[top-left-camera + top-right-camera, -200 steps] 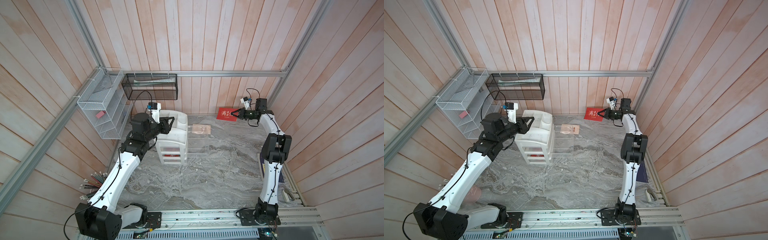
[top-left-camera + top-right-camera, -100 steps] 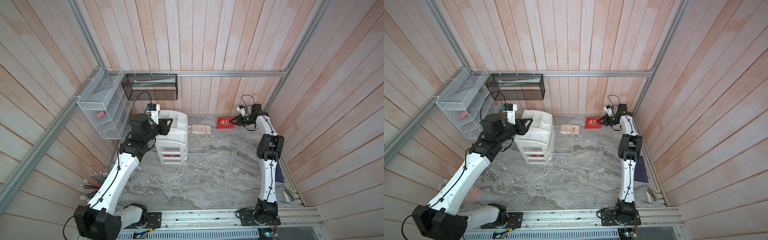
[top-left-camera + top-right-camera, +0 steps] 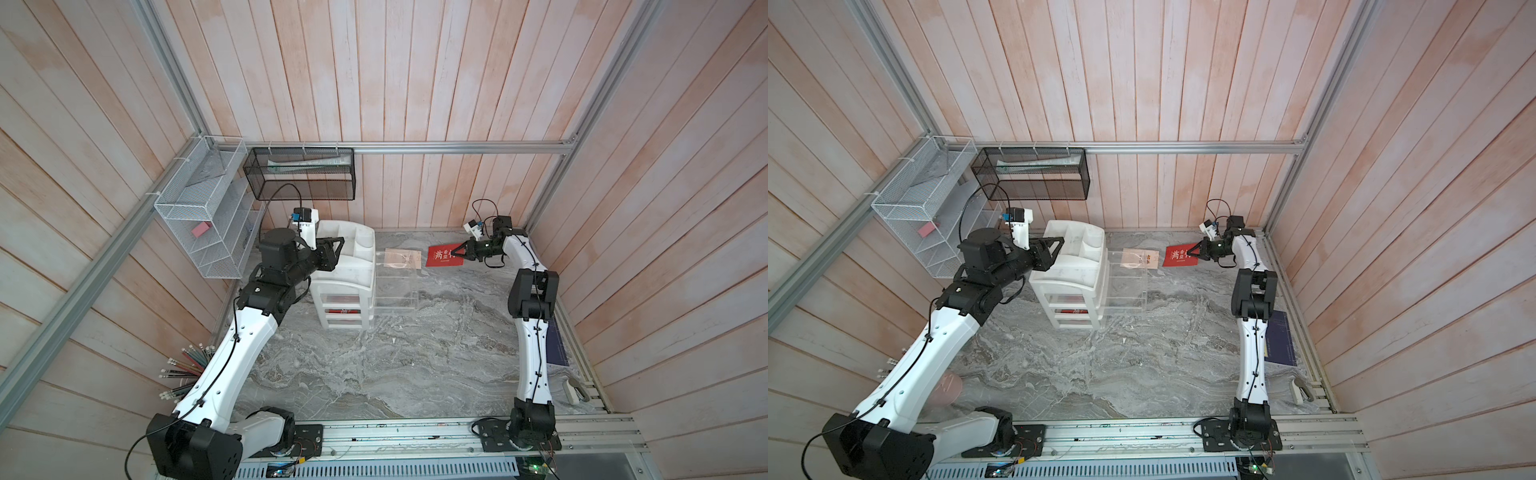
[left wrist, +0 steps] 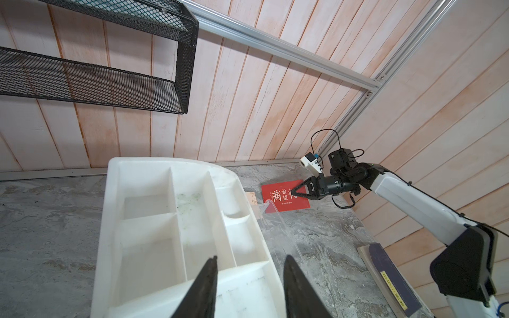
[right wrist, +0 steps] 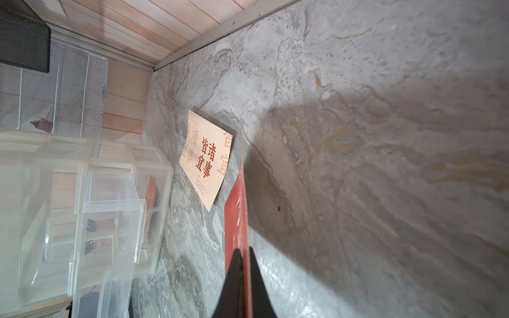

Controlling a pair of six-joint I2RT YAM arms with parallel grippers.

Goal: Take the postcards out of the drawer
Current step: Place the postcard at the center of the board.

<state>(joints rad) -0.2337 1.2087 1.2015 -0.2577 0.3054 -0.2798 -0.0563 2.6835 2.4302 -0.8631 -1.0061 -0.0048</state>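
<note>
Beige postcard [image 5: 206,159]: I read four dark red-brown characters, 皆诸 and 宜事, in two rows. Fainter repeats surround them, and the small print is illegible.

Red postcard [image 4: 283,196]: white characters, a large 满, then smaller 希望. My right gripper [image 4: 293,193] covers the next one.

Navy booklet [image 4: 391,275]: yellow label [image 4: 393,289], unreadable.

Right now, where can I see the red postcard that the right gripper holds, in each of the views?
Top view: the red postcard is at the table's far side, right of centre, in the right gripper.
Top view: same place, slightly further left.
Left wrist: middle right, beyond the white organizer.
Right wrist: lower centre, edge-on.
Landmark: the beige postcard beside it.
</note>
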